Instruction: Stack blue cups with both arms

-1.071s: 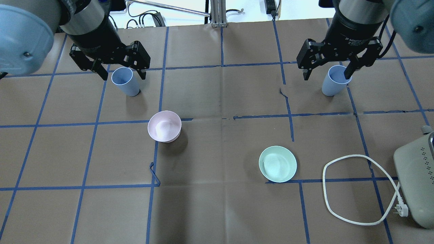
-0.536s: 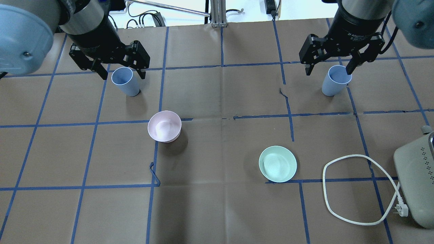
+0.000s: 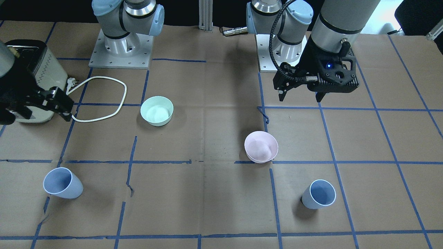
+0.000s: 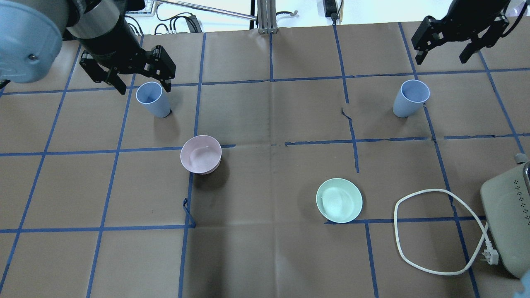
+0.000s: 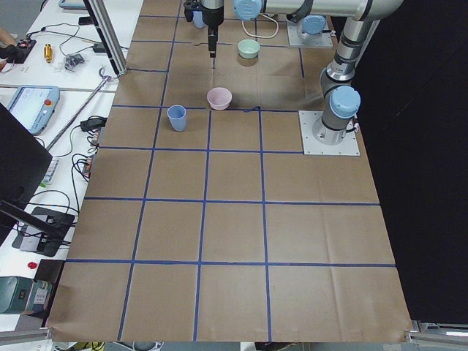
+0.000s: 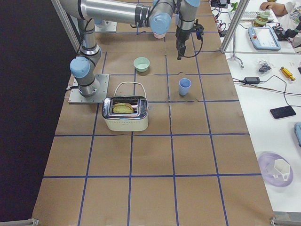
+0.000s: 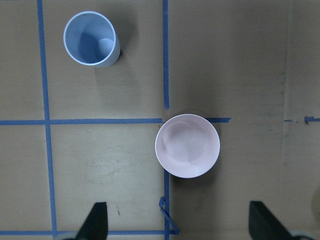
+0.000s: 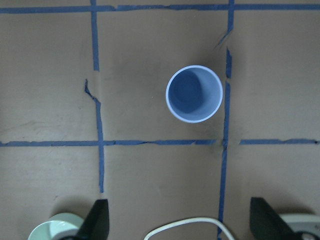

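Two pale blue cups stand upright and apart on the brown table. The left cup (image 4: 153, 99) also shows in the front view (image 3: 318, 195) and the left wrist view (image 7: 91, 39). The right cup (image 4: 410, 98) also shows in the front view (image 3: 63, 183) and the right wrist view (image 8: 194, 94). My left gripper (image 4: 143, 85) is open and empty, raised above its cup and a little behind it. My right gripper (image 4: 439, 58) is open and empty, raised well clear of its cup. Both wrist views show spread fingertips (image 7: 95, 220) (image 8: 97, 217) with nothing between them.
A pink bowl (image 4: 201, 154) sits in front of the left cup. A mint-green bowl (image 4: 339, 200) sits nearer the middle right. A toaster (image 4: 505, 223) with a looped white cable (image 4: 414, 231) stands at the right edge.
My right gripper has moved away from the right cup, where one finger hung over the rim. My left gripper has shifted slightly. Both cups stay put.
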